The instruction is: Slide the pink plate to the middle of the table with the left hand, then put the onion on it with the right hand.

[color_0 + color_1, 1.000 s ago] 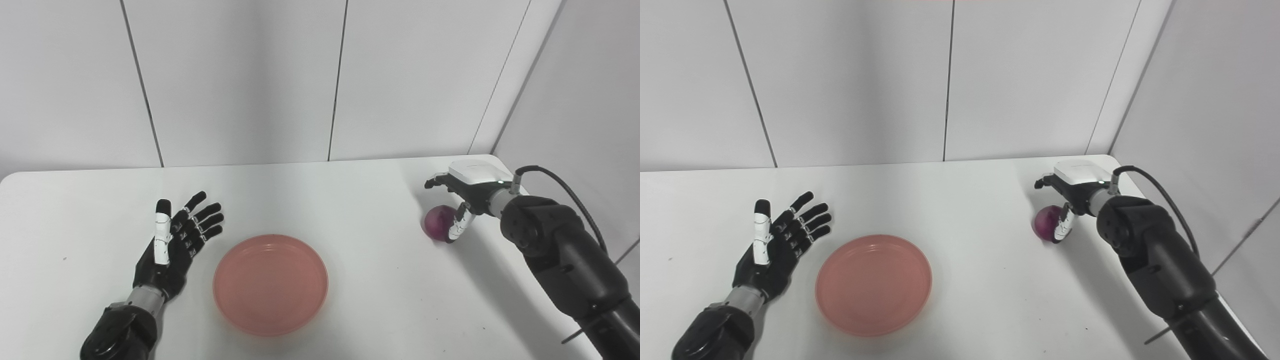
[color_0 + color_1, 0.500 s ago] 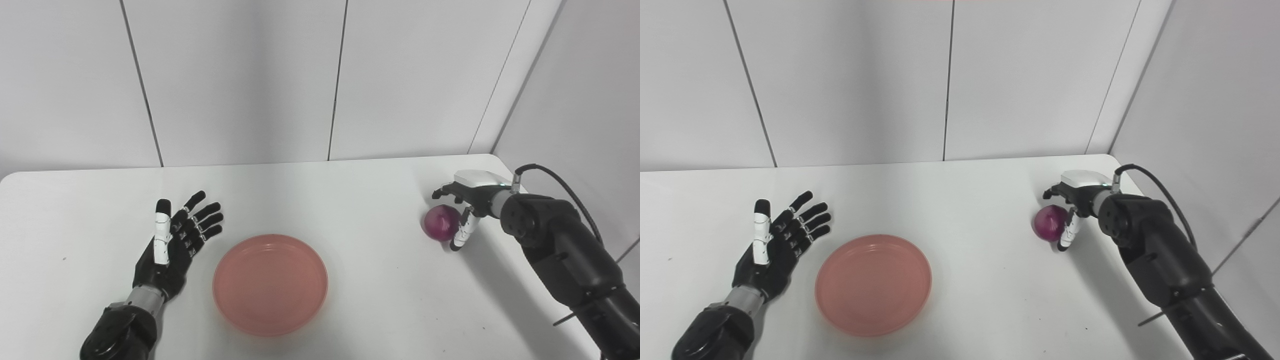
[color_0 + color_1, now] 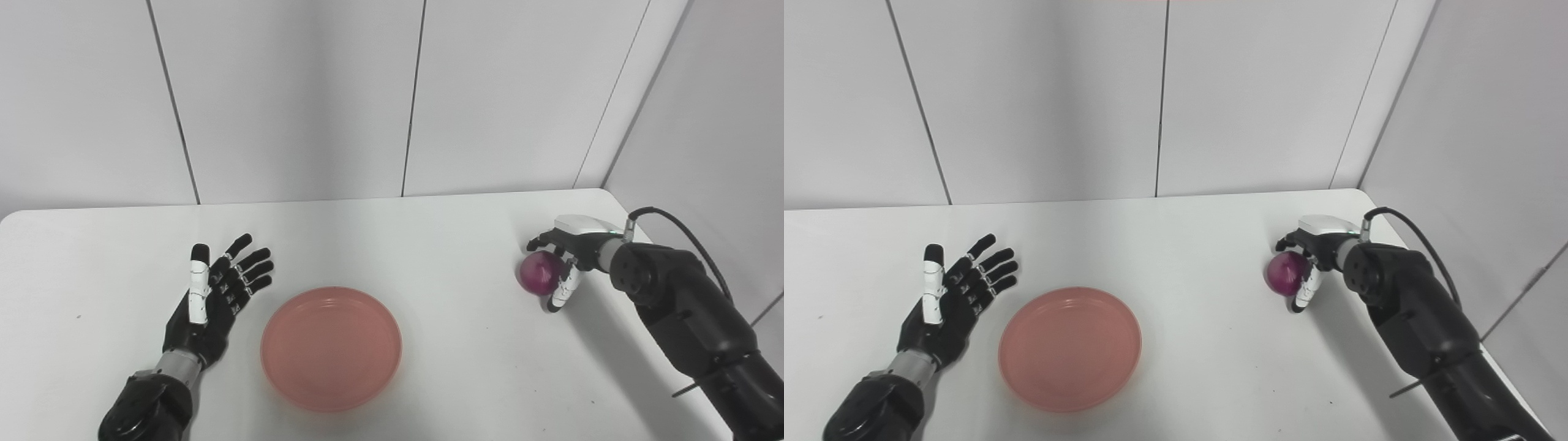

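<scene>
I log: R hand (image 3: 566, 257) curled round onion (image 3: 540, 273), grip not yet closed; L hand (image 3: 214, 294) spread, empty, beside pink plate (image 3: 331, 348).

Left hand (image 3: 211, 300) lies open; right hand (image 3: 566, 251) has fingers (image 3: 560, 294) curled.

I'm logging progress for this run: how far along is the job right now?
Done: the pink plate lies near the table's middle, and the left hand rests open beside it. In hand: the right hand curls around the onion at the far right. Left: closing the grasp, carrying it over, setting it on the plate.
</scene>
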Controlling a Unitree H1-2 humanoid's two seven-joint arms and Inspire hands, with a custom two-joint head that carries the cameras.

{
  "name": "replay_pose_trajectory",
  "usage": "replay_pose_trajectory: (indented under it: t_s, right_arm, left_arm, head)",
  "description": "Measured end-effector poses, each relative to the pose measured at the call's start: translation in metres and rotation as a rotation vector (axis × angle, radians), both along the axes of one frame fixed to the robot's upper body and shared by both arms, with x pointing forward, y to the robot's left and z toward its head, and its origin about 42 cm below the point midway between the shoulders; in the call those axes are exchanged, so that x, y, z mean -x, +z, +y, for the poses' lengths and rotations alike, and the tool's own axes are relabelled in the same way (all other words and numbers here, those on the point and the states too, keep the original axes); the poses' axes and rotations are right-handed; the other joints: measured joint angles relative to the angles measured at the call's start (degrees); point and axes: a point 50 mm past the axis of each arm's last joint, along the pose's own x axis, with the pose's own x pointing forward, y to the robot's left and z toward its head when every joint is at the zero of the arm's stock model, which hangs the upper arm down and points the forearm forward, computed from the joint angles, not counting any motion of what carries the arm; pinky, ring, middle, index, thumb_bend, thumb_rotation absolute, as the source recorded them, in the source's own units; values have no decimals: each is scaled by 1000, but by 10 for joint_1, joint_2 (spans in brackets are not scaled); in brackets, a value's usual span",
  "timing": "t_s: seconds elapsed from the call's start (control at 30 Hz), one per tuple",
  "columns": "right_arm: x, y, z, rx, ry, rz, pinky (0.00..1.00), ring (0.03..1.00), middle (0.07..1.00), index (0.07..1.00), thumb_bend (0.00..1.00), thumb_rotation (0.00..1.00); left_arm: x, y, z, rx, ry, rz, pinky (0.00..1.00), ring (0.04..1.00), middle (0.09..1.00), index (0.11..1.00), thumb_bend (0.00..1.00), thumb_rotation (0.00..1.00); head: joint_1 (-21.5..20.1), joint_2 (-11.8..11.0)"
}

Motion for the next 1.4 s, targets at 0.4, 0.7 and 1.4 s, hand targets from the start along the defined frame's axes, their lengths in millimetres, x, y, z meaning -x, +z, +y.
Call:
replay_pose_trajectory:
  t_s: [0.4,0.7,1.4]
  right_arm:
    - [0,-7,7,-9,19,19,616,810,890,853,1000,105]
    - [-1,-13,9,-14,26,10,657,806,860,843,1000,122]
    - [-10,-4,18,123,10,68,594,692,762,787,914,56]
  left_arm:
    - [0,-1,-1,-1,1,2,829,830,820,889,825,1000]
    - [1,-1,0,0,2,4,827,828,820,888,820,998]
    - [1,0,-4,1,-5,0,830,830,822,890,824,1000]
  head:
    - [2,1]
    - [3,2]
    - [2,4]
